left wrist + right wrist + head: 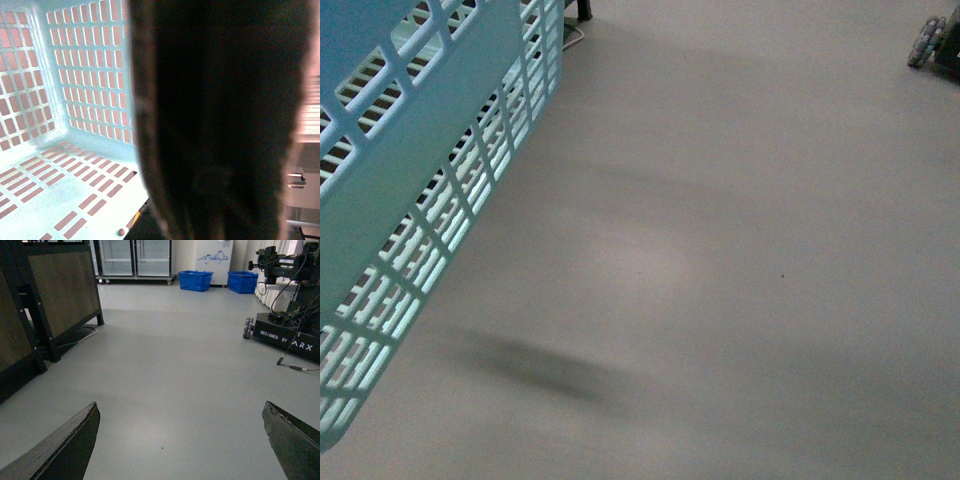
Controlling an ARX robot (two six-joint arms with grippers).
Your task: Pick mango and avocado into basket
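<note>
The light teal basket [430, 150] hangs tilted above the grey floor at the left of the front view, casting a shadow below it. In the left wrist view its slotted walls and base [60, 170] show from inside, with no fruit on the part I can see; a dark blurred mass, very close to the lens, hides the rest. My left gripper is shut on the basket, its fingers lost in that dark mass. My right gripper [181, 440] is open over bare floor, nothing between its fingers [65, 445]. The mango and the avocado are out of view.
A dark wheeled robot base [287, 332] with cables stands at the right, its wheel also in the front view [926, 42]. A black-framed wooden panel [60, 295] stands at the left. Two dark blue crates [195, 280] and glass-door fridges [135, 257] line the far wall.
</note>
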